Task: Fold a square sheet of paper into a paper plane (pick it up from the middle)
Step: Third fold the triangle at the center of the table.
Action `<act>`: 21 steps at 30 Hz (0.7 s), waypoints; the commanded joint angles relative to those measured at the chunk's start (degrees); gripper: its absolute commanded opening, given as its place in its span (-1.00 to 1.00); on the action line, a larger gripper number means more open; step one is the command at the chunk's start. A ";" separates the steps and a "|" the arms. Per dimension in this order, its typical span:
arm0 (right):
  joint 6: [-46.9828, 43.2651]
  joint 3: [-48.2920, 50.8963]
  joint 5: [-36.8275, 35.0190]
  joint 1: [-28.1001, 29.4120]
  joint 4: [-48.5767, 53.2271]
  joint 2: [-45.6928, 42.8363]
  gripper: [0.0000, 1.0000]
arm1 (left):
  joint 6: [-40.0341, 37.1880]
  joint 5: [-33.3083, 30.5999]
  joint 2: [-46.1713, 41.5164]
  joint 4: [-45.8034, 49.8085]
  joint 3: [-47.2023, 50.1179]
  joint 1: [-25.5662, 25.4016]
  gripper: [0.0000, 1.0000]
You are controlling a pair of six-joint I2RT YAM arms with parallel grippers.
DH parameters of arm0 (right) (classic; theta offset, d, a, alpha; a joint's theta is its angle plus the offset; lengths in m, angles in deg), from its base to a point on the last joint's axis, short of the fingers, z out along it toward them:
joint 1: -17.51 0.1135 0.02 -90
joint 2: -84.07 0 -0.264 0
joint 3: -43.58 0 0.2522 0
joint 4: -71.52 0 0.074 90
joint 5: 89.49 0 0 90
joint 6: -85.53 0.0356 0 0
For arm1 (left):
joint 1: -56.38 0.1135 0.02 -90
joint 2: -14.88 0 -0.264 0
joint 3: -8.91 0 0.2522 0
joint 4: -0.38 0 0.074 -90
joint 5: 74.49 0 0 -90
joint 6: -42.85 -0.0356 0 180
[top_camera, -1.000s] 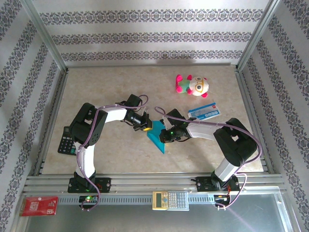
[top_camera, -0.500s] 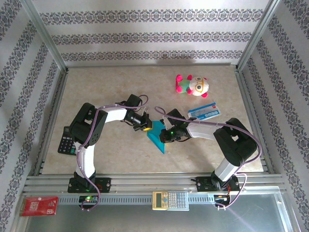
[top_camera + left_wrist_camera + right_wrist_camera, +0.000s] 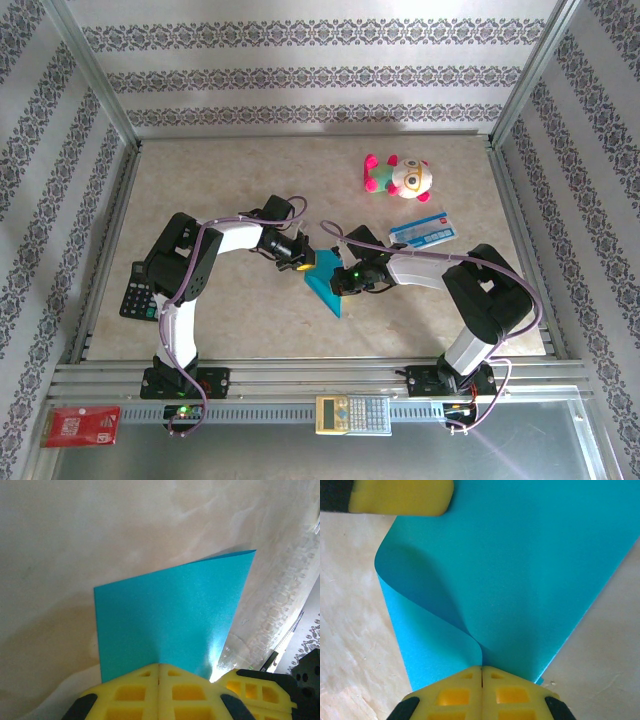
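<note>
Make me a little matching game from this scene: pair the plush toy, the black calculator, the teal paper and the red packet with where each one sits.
Things:
1. plush toy
2. black calculator
3. teal paper
4. red packet

Places:
A. pinched by the left gripper and the right gripper, at the middle of the table
B. far right part of the table
C. on the metal ledge in front of the arms, left corner
D. at the table's left edge

Pairs: 1-B, 2-D, 3-A, 4-C.
</note>
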State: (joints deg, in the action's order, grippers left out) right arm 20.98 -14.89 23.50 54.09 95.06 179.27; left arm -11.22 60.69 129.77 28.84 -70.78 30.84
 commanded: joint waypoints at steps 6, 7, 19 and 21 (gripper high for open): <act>-0.77 2.03 -2.52 -0.32 1.56 1.92 -0.97 | -1.10 -3.18 2.71 4.11 -0.57 -0.67 -0.83; -0.67 2.21 -2.65 -0.33 1.59 1.92 -0.98 | -0.96 -3.18 2.66 4.10 -0.68 -0.67 -0.83; -0.75 2.22 -3.23 -0.29 2.43 2.58 -0.99 | -1.02 -3.18 2.27 5.51 -3.33 -0.76 -0.82; -0.93 1.70 -3.10 -0.21 2.52 2.81 -0.99 | -1.20 -3.18 2.56 5.60 -3.16 -0.83 -0.82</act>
State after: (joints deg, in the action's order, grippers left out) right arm 20.98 -14.52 23.52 54.09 94.42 179.29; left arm -11.22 59.89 130.56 31.62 -73.16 30.49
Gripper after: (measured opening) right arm 0.049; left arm 0.091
